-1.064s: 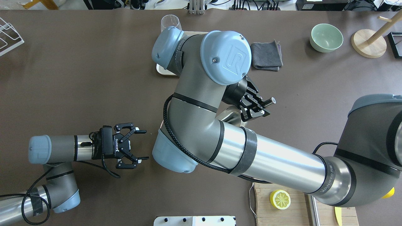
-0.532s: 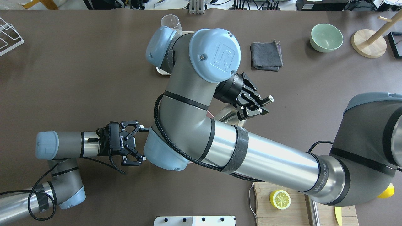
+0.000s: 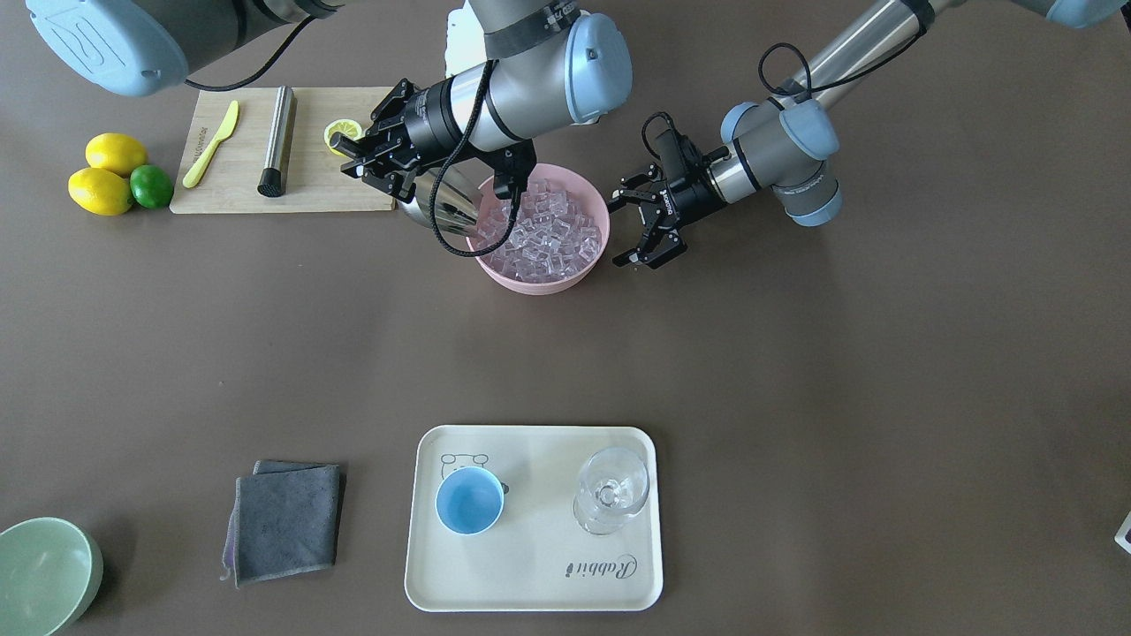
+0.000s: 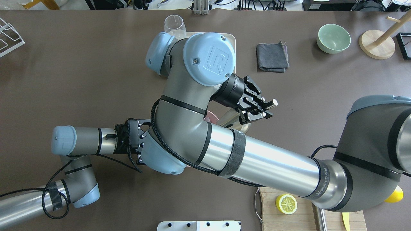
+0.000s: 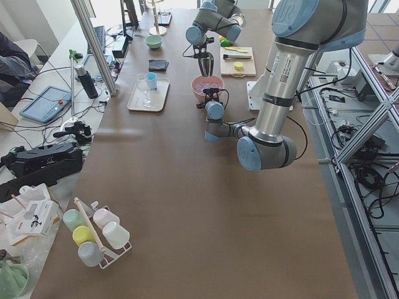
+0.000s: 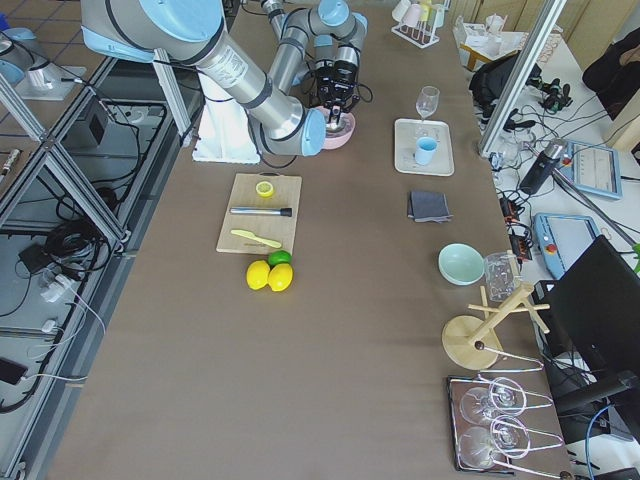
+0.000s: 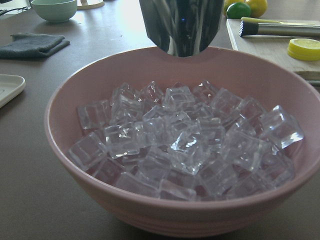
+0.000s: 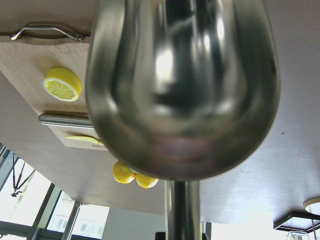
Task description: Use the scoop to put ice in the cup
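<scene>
Pinches shiny steel scoop (image 3: 435,201) in right gripper (image 3: 371,164) at round pink bowl (image 3: 539,282) rim for digging clear ice cubes (image 3: 548,234); holds left gripper (image 3: 621,231) spread opposite, likely bracing.

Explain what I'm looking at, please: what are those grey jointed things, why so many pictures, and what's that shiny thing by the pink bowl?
Those are two robot arms, each ending in a two-fingered hand. All pictures show one moment: one camera looks down from behind the robot, one faces it across the table, two watch from the table's ends, one rides on each wrist. The right hand grips a steel scoop by its handle, trough at the rim of a pink bowl full of ice. The left hand is open and empty beside that bowl. Across the table, a tray carries an empty blue cup and a stemmed glass. A cutting board holds a lemon half.
</scene>
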